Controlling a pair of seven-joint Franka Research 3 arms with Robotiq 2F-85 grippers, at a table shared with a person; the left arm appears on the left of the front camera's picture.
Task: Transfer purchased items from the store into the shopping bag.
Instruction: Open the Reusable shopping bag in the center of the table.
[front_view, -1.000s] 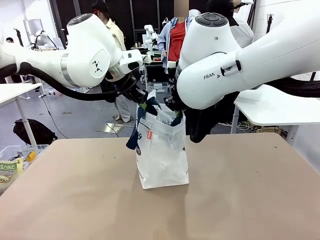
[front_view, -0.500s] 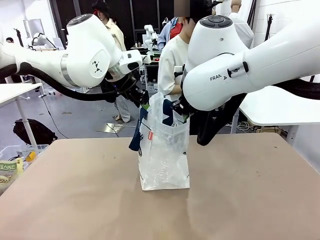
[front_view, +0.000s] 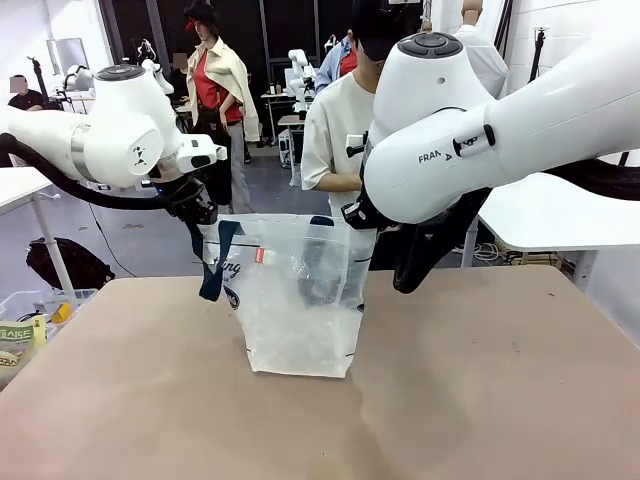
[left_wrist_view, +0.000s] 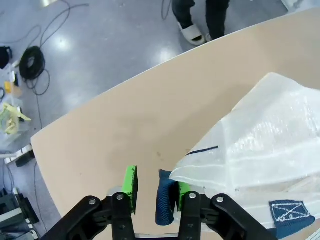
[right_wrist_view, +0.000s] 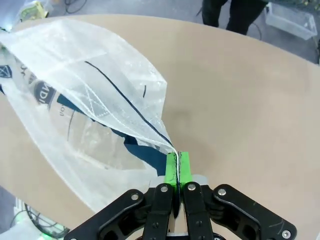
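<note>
The shopping bag (front_view: 295, 320) stands on the table, its mouth stretched wide between my two grippers. My left gripper (front_view: 197, 210) is at the bag's left rim. In the left wrist view its jaws (left_wrist_view: 157, 185) stand apart, with the navy strap (left_wrist_view: 166, 202) against one finger and the white plastic (left_wrist_view: 270, 140) draped beside it. My right gripper (front_view: 355, 215) is shut on the right rim, and its pads (right_wrist_view: 176, 167) pinch the thin plastic (right_wrist_view: 75, 100). A dark shape (front_view: 322, 270) shows through the wall; I cannot tell if it is a purchased item. The store is out of view.
A person in a white shirt (front_view: 335, 130) stands at the far edge just behind the bag. A clear bin with packets (front_view: 30, 320) sits off the table's left side. A white table (front_view: 560, 215) stands at the right. Bare tabletop (front_view: 480, 380) lies in front of the bag.
My left arm has swung to the left, pulling the bag's left rim with it, and its jaws have opened wider. The bag's mouth is now stretched wide. The right gripper kept its hold.
</note>
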